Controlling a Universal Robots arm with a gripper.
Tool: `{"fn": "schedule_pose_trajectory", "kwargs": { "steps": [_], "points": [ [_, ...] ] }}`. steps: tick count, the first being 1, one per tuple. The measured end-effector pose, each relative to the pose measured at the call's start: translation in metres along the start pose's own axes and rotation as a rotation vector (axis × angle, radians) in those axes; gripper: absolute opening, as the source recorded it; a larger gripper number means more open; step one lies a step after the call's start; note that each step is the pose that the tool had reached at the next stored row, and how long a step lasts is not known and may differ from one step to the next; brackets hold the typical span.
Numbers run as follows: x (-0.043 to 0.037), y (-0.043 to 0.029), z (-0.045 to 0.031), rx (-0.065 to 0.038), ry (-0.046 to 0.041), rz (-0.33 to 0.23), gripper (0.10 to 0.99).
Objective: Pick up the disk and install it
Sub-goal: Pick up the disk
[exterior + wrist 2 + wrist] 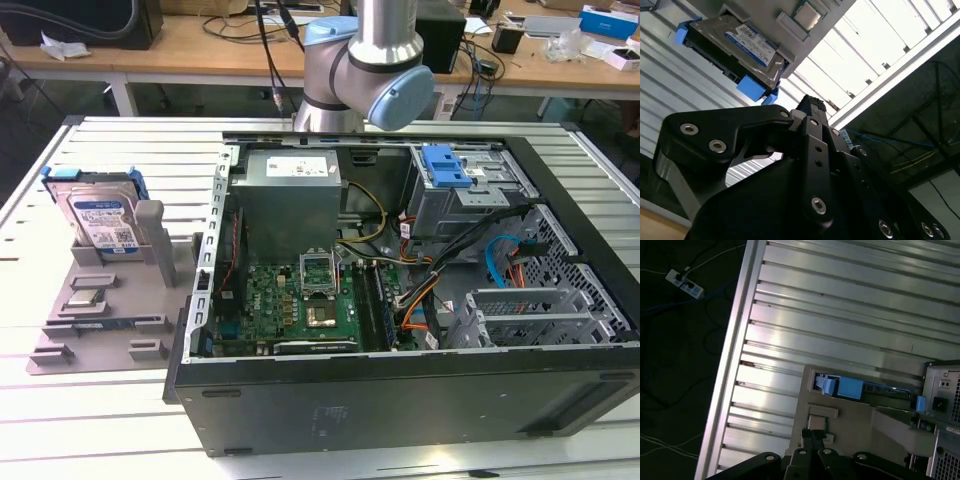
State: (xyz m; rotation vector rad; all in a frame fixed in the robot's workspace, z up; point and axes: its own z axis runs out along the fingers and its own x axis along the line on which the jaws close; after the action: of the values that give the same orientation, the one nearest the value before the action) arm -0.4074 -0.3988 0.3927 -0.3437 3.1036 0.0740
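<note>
The disk, silver with a blue-and-white label and blue rails, leans in a grey holder on the bench beside the open computer case. Likely stiff, dense and shock-sensitive, it is best gripped across its edges. The claw hovers nearby, seemingly pinched narrow and empty.

Slatted aluminium table is carrying two items directly on its slats. Grey fixture tray is lying flat just beyond the fingertips of the gripper. Open computer case is sitting just beside the tray, off to one side of the fingertips.
</note>
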Motion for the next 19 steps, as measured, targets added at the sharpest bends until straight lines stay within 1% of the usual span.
{"fn": "schedule_pose_trajectory", "kwargs": {
  "steps": [2, 5, 10, 19],
  "points": [
    [0.0000, 0.0000, 0.0000, -0.001, 0.0020, -0.045, 0.102],
    [0.0000, 0.0000, 0.0000, -0.002, 0.0035, -0.077, 0.102],
    [0.0000, 0.0000, 0.0000, -0.004, 0.0071, -0.158, 0.102],
    [0.0000, 0.0000, 0.0000, -0.006, 0.0116, -0.258, 0.102]
  ]
}}
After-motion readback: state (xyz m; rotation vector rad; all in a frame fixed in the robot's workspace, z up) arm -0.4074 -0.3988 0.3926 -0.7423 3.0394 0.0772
